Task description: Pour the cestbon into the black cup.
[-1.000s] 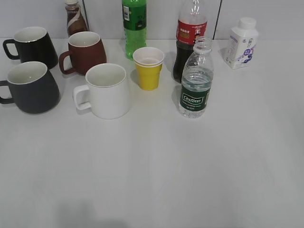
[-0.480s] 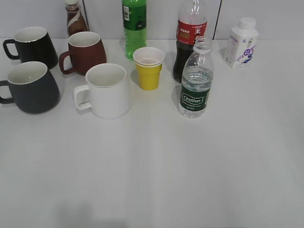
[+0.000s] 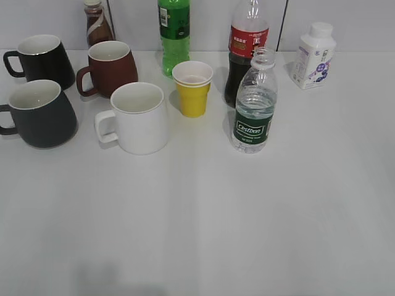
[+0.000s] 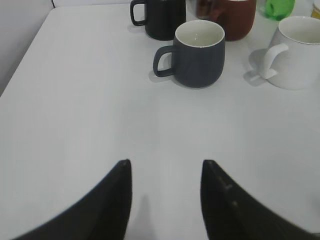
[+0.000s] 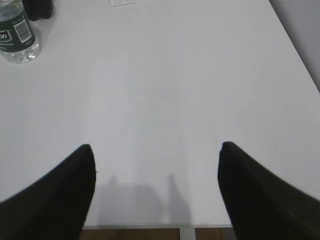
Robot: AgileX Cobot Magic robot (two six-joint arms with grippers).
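The cestbon (image 3: pixel 253 105), a clear ribbed bottle with a dark green label and no cap, stands upright right of centre; its base shows at the top left of the right wrist view (image 5: pixel 16 36). The black cup (image 3: pixel 41 114), a charcoal mug with a white inside, stands at the far left, and also shows in the left wrist view (image 4: pixel 196 54). My left gripper (image 4: pixel 166 162) is open and empty above bare table, well short of the cup. My right gripper (image 5: pixel 156 146) is open and empty near the table's front edge. Neither gripper shows in the exterior view.
A glossy black mug (image 3: pixel 43 58), a brown mug (image 3: pixel 111 66), a white mug (image 3: pixel 139 117) and a yellow paper cup (image 3: pixel 193 87) stand near the black cup. A green bottle (image 3: pixel 174 34), a red-labelled cola bottle (image 3: pixel 247 46), a brown bottle (image 3: pixel 97 23) and a white bottle (image 3: pixel 315 55) line the back.
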